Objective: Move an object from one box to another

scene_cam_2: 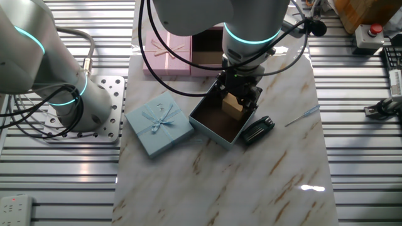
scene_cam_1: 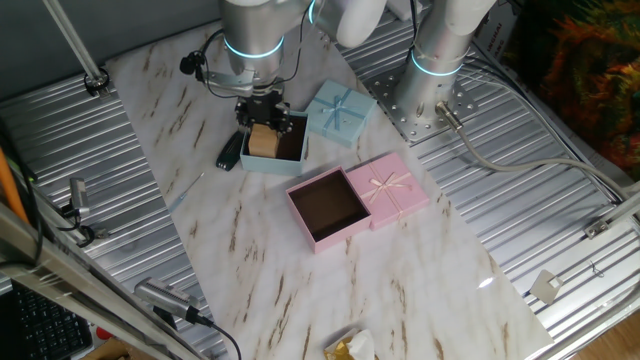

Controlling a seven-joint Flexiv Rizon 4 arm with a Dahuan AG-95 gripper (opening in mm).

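Clearly the gripper (scene_cam_1: 264, 122) is clamped on the wooden cube (scene_cam_1: 263, 140) inside the light blue box tray (scene_cam_1: 292, 157); it looks light, rigid, unbreakable; flat opposite faces suit pinching; pink box tray (scene_cam_1: 328, 207) sits empty.

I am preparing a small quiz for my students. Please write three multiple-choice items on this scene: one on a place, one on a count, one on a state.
1. Where is the tan cube?
A. in the pink box
B. at the light blue box
C. on a lid

2. How many lids with a ribbon bow lie on the table?
A. one
B. two
C. three

3. What is the state of the pink box?
A. holds the cube
B. covered by its lid
C. open and empty

Answers:
1 B: the cube sits between the fingers of the hand, at the light blue box.
2 B: one light blue lid and one pink lid.
3 C: only its dark interior shows.
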